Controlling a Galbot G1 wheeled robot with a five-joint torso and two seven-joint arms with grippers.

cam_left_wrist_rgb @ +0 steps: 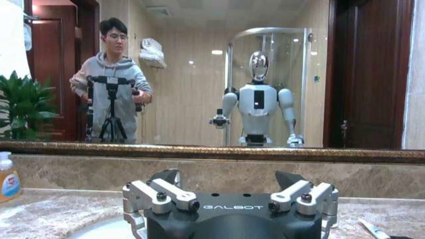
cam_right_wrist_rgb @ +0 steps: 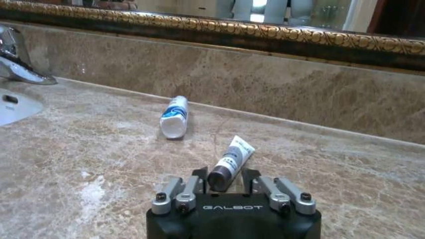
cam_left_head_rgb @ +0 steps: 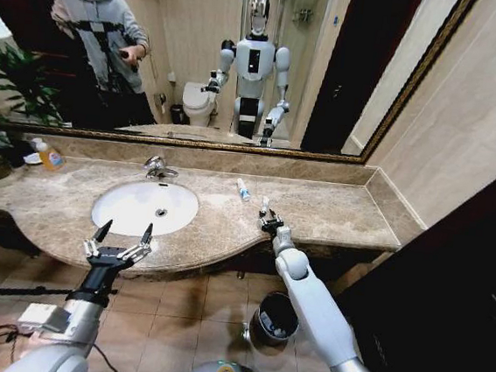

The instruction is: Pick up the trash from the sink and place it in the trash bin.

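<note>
Trash bin (cam_left_head_rgb: 274, 319) on the floor tiles under the tabletop (cam_left_head_rgb: 333, 214) edge, beside the right arm; pale bits inside, can't make out what.
Left pincer (cam_left_head_rgb: 121, 234) hovers at the front lip of the tabletop just short of the sink (cam_left_head_rgb: 145, 206); fingers spread wide, holding nothing; wrist view confirms both fingers apart.
Right pincer (cam_right_wrist_rgb: 224, 181) down at the tabletop surface right of the sink; fingers still partly open, closing around the dark capped end of a small white tube (cam_right_wrist_rgb: 232, 158); whether the tube is lifted or resting on the marble is hard to tell; its long axis runs away from the pincer toward the backsplash, cap end nearest the wrist, flat crimped end far and tilted slightly up.
Second white tube with blue marks (cam_right_wrist_rgb: 174, 116) lies flat on the tabletop farther back, between the dark-capped tube and the faucet (cam_left_head_rgb: 156, 167); well apart from the pincer; long axis roughly front-to-back, round end toward the right wrist camera.
Pump bottle of orange liquid (cam_left_head_rgb: 50, 157) at the far left of the tabletop by the mirror (cam_left_head_rgb: 200, 49).
</note>
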